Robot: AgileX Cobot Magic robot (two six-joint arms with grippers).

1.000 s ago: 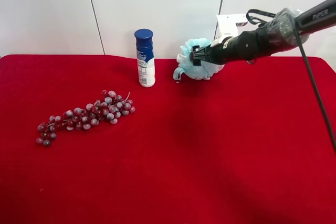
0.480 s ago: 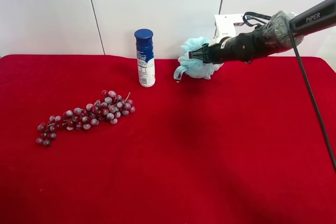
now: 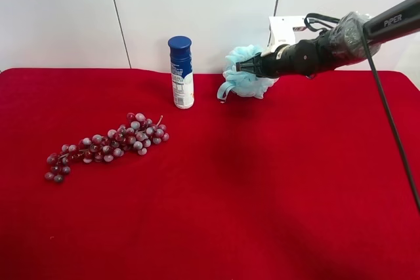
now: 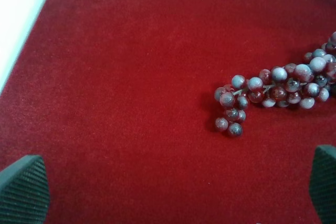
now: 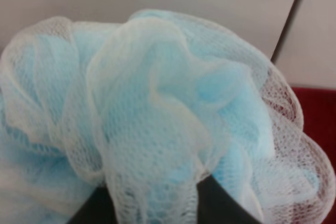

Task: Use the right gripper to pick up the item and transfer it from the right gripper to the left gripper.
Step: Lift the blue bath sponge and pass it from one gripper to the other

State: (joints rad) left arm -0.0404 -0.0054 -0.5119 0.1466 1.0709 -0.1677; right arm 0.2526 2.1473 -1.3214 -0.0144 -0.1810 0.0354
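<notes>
The pale-blue mesh bath pouf [image 3: 241, 82] is at the back edge of the red table, right of the bottle, with its ribbon loop [image 3: 224, 92] hanging at its lower left. My right gripper [image 3: 245, 66] reaches in from the exterior high view's right and is shut on the pouf's upper side. In the right wrist view the pouf [image 5: 157, 114] fills the frame, with mesh pinched between my dark fingers [image 5: 89, 211]. I cannot tell whether the pouf clears the cloth. My left gripper [image 4: 173, 187] is open and empty, hovering above the cloth beside the grapes [image 4: 273, 90].
A blue-capped white bottle [image 3: 182, 72] stands left of the pouf. A bunch of red-purple grapes [image 3: 108, 145] lies at the left of the red cloth [image 3: 262, 188]. A white wall runs behind the table. A black cable [image 3: 390, 109] hangs from the right arm.
My right gripper's jaws have narrowed onto the pouf, and the arm has risen slightly. The pouf has barely shifted. Bottle and grapes have not moved.
</notes>
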